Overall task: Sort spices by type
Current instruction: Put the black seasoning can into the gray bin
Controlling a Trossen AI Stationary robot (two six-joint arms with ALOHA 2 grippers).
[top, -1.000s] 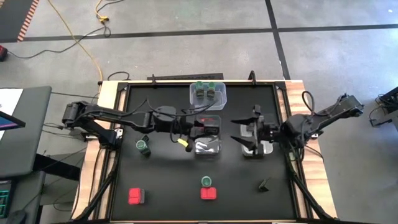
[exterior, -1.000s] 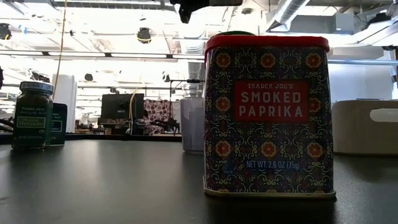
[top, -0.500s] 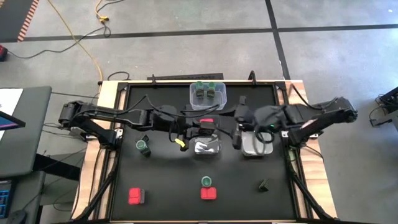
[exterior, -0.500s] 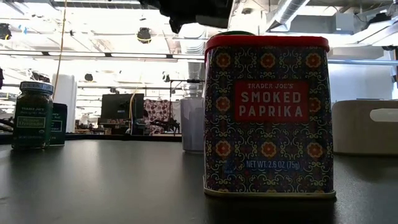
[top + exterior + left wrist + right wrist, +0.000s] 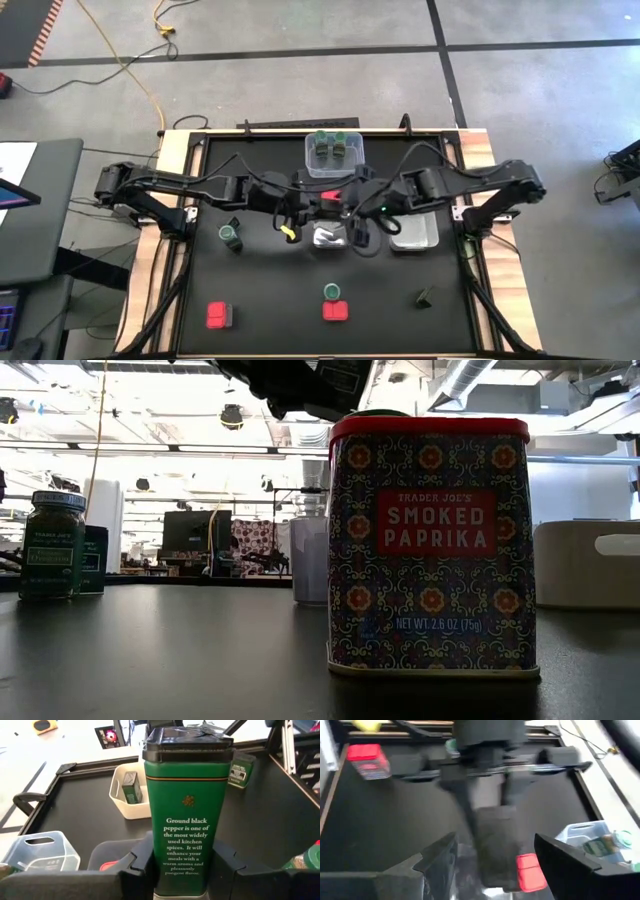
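Handoff brewing over the middle tub!
Left gripper [image 5: 181,870] clamps the upright black pepper tin [image 5: 187,805]; right gripper [image 5: 502,862], jaws spread, closes in from the right.

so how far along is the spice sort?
Done: green-lid jars sit in the back tub. In hand: left pincer grips a black pepper tin near the middle tub; right pincer is open beside it. Left: two red tins, loose jars, dark block.
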